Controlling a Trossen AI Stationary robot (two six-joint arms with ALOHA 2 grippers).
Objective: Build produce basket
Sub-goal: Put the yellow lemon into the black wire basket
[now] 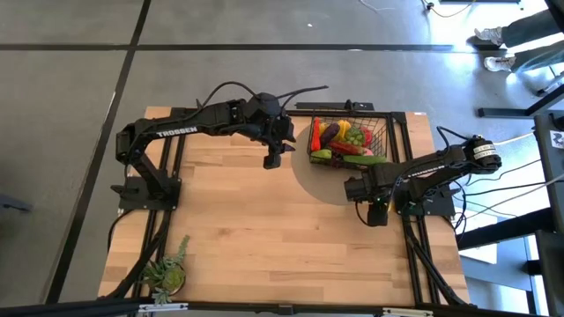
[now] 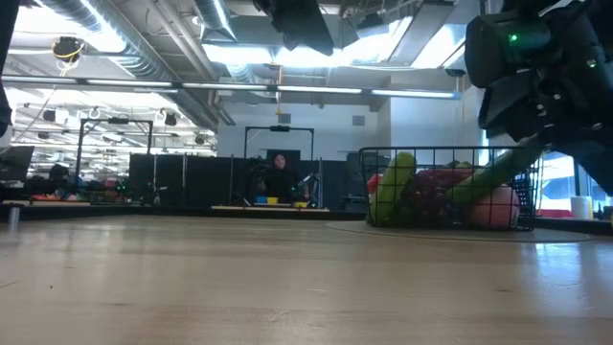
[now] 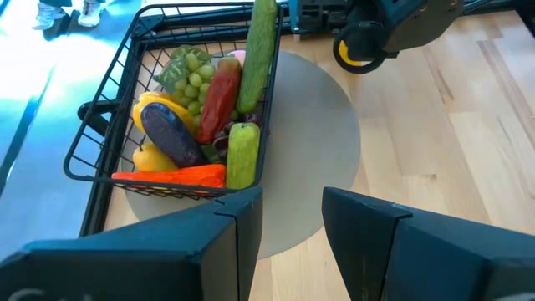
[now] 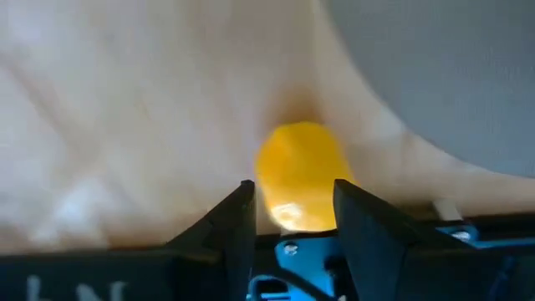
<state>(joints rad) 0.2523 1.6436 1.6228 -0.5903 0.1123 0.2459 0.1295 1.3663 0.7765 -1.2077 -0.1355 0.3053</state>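
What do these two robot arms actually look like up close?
Both are black, jointed metal. The left arm carries white TROSSEN lettering and looping black cables. The right arm has a round silver-capped joint. Each gripper, like the left gripper, has two flat dark fingers.

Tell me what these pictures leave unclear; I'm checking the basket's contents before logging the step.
- Basket contents: in the high view the produce is small but can be told apart; in the left wrist view the upper items hide whatever lies beneath.
- Yellow object between the right gripper's fingers: blurred in the right wrist view, so its kind is unclear.
- Left gripper: cut off by the low view's top edge.
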